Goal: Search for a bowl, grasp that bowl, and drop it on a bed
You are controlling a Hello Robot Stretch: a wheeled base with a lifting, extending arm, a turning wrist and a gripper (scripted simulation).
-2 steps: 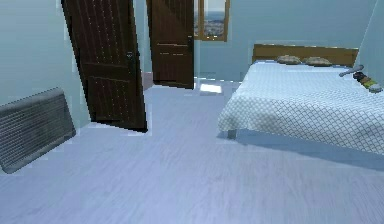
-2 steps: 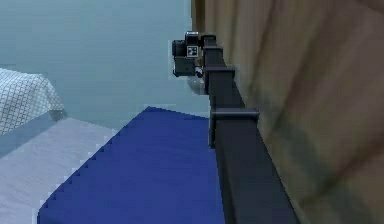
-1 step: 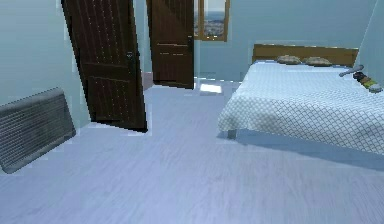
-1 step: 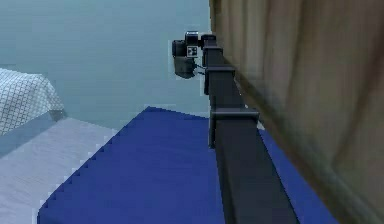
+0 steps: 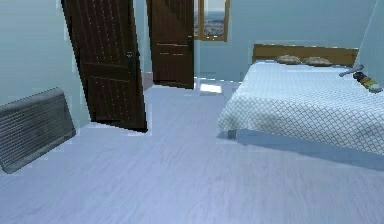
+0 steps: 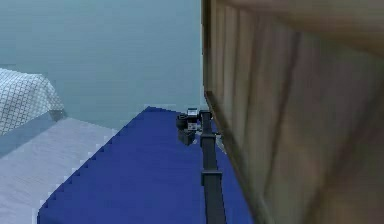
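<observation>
Mid-frame beside a wooden panel (image 6: 300, 110) sits my tool (image 6: 187, 123), its grip impossible to tell; the bed (image 5: 300, 105), my drop spot, lies left.

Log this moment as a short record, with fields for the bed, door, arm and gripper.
bed: white quilted cover, wooden headboard, two pillows, at the forward view's right
on bed: small dark things near the picture's right edge
nearer door: dark wood, standing open
gripper: seen against a blue surface; cannot tell whether it holds anything
beside arm: tall wooden panel
</observation>
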